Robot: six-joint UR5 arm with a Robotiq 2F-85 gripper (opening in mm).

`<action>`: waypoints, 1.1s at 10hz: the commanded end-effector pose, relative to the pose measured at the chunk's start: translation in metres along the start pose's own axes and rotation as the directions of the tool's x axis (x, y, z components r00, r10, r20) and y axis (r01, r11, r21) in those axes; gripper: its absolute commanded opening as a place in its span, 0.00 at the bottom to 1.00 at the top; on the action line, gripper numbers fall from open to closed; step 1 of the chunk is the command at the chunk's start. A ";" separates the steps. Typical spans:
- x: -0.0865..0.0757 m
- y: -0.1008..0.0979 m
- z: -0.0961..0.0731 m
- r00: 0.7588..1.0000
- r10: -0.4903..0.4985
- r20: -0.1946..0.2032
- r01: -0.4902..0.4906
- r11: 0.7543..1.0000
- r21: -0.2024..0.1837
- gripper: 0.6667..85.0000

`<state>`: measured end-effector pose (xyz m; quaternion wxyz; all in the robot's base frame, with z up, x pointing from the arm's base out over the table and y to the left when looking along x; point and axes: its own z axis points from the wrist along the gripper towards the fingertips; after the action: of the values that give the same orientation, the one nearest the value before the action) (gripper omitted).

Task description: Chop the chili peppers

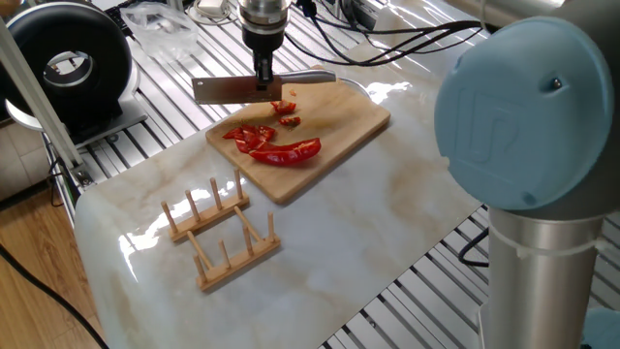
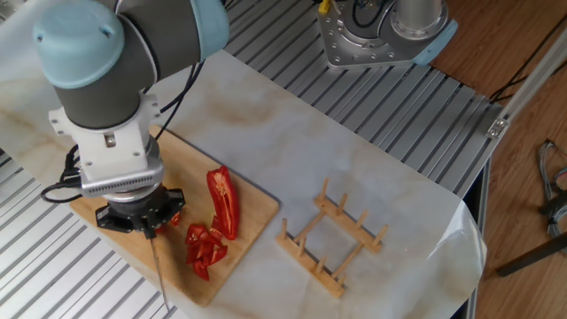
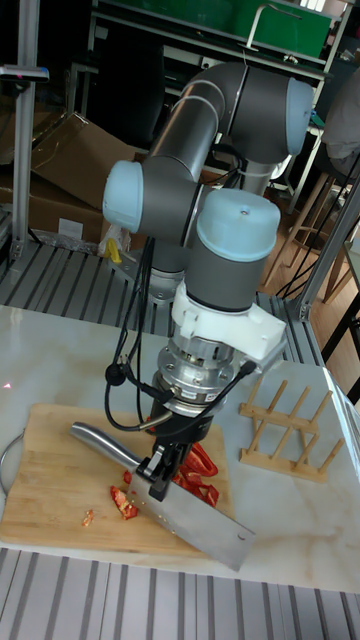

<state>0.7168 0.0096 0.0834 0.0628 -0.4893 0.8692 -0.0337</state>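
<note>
Watching your tool (image 3: pixel 160 470) clamped on the knife (image 1: pixel 254 86): off the board's (image 1: pixel 339 121) edge, it'll miss the chili peppers (image 1: pixel 274 143).

no text or label can be read.

Marble-pattern table top (image 1: pixel 339 242) on ribbed metal base (image 2: pixel 425 97). Wooden floor (image 1: pixel 39 281) beside. Cardboard boxes (image 3: pixel 60 170) behind; dark shelf, green-topped workbench (image 3: pixel 270 25).

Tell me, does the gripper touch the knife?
Touching: the tall fixed view shows the gripper closed on the knife where handle meets blade.
</note>
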 end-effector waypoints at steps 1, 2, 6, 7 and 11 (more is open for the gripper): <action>0.015 -0.005 0.002 1.000 -0.018 -0.007 0.018 1.000 0.013 0.01; 0.020 -0.006 0.002 1.000 -0.024 -0.010 0.025 1.000 0.017 0.01; 0.042 -0.011 0.001 0.997 -0.065 -0.040 0.066 0.997 0.043 0.01; 0.048 -0.013 -0.004 0.995 -0.076 -0.062 0.079 0.995 0.057 0.01; 0.039 -0.005 -0.014 0.997 -0.042 -0.061 0.044 0.998 0.039 0.01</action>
<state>0.7026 -0.0332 0.0899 0.0448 -0.5162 0.8517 -0.0788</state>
